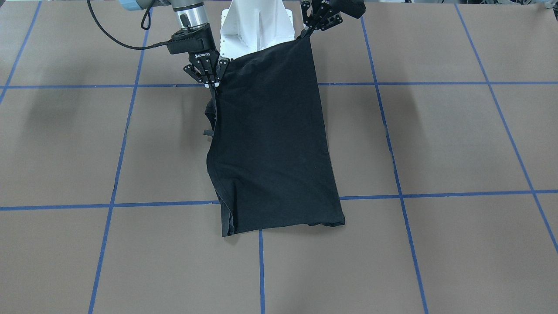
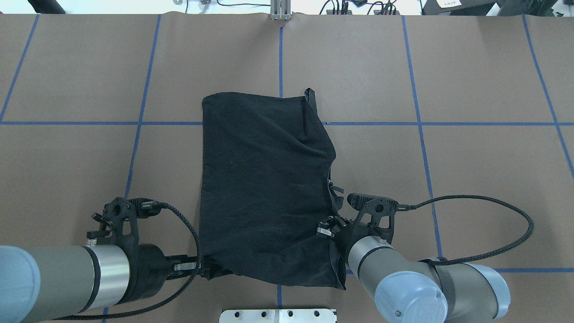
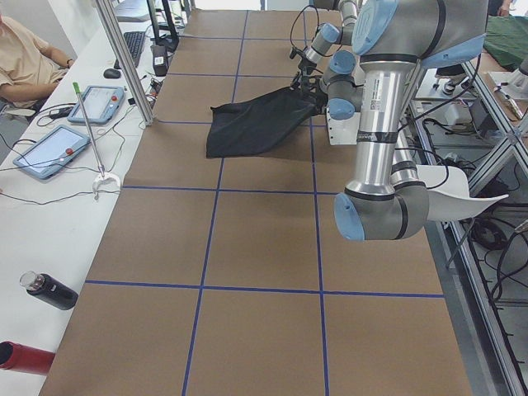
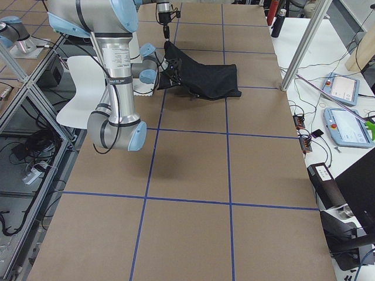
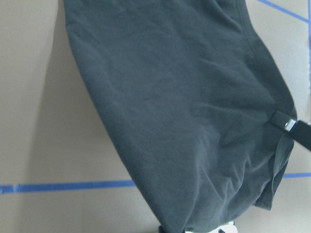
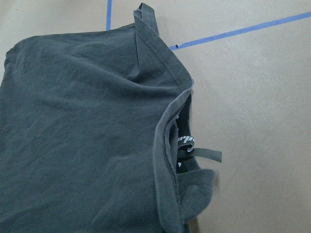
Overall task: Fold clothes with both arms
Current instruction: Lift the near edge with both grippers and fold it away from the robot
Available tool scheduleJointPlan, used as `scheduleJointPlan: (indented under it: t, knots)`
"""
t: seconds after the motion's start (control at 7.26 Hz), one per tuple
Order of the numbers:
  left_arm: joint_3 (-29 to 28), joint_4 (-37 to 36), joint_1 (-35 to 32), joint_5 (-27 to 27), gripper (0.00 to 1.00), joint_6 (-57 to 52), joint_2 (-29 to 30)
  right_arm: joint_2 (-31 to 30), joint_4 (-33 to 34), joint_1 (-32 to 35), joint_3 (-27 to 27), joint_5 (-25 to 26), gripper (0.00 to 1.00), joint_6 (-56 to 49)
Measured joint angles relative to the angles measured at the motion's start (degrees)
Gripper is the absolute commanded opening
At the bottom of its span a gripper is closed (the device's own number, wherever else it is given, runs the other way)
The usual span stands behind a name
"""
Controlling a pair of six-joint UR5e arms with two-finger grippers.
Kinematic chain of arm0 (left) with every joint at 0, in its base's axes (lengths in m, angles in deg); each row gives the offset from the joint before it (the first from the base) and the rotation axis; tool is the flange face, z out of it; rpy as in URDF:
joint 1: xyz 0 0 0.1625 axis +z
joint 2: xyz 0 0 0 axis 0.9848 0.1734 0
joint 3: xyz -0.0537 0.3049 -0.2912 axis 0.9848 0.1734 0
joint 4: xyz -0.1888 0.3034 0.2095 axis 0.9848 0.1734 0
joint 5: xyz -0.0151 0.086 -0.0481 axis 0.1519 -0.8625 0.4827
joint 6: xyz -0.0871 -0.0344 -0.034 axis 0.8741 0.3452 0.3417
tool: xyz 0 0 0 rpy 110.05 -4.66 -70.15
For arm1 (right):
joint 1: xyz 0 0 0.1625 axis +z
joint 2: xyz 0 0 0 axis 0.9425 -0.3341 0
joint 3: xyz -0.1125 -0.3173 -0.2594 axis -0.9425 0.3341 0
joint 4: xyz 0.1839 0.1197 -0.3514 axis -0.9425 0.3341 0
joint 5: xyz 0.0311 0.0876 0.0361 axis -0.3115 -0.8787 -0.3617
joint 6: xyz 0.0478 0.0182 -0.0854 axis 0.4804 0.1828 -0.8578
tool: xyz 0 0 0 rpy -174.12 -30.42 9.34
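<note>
The black T-shirt (image 1: 274, 144) is folded into a long strip, plain side up, and its print is hidden. Its far end lies on the brown table (image 1: 436, 144). Its near end is raised off the table by both grippers. My left gripper (image 1: 306, 32) is shut on one near corner, also in the overhead view (image 2: 204, 268). My right gripper (image 1: 213, 85) is shut on the other near corner (image 2: 329, 233). The shirt also shows in the overhead view (image 2: 264, 188), the left wrist view (image 5: 184, 111) and the right wrist view (image 6: 82, 145), where a neck label (image 6: 184, 141) peeks from the open edge.
The white pedestal base (image 1: 257, 26) stands just behind the raised end of the shirt. Blue tape lines (image 2: 417, 123) grid the table. In the exterior left view a side bench holds tablets (image 3: 49, 148) and bottles (image 3: 49, 290), with nobody seated there.
</note>
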Motion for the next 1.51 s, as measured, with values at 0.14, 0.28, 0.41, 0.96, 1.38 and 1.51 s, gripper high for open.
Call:
scheduleJointPlan:
  t: [0.14,0.28,0.41,0.96,1.38,1.51]
  knots:
    - [-2.3,-3.4,-3.7,0.7,0.00,-3.0,4.1,1.2,1.3,1.5,0.4,-0.1,0.00,-0.2]
    - [-5.4,-6.1,-8.0,1.8,0.00,-6.3,8.1,3.6,3.7,3.2,1.4,-0.2,0.00,-0.3]
    - [-8.0,-7.6,-12.7,4.0,0.00,-9.8,10.7,6.2,6.0,4.9,2.5,-0.4,0.00,-0.3]
    - [-21.6,-8.4,-27.2,8.9,0.00,-20.3,19.1,11.7,8.1,10.6,8.1,-2.4,0.00,-2.3]
    - [-41.1,-3.7,-31.1,8.6,0.00,-25.4,27.9,17.8,7.9,14.3,16.9,-3.3,0.00,-3.7]
    - [-47.8,0.0,-31.4,8.4,0.00,-26.2,29.9,20.0,7.8,15.3,20.2,-3.5,0.00,-4.1]
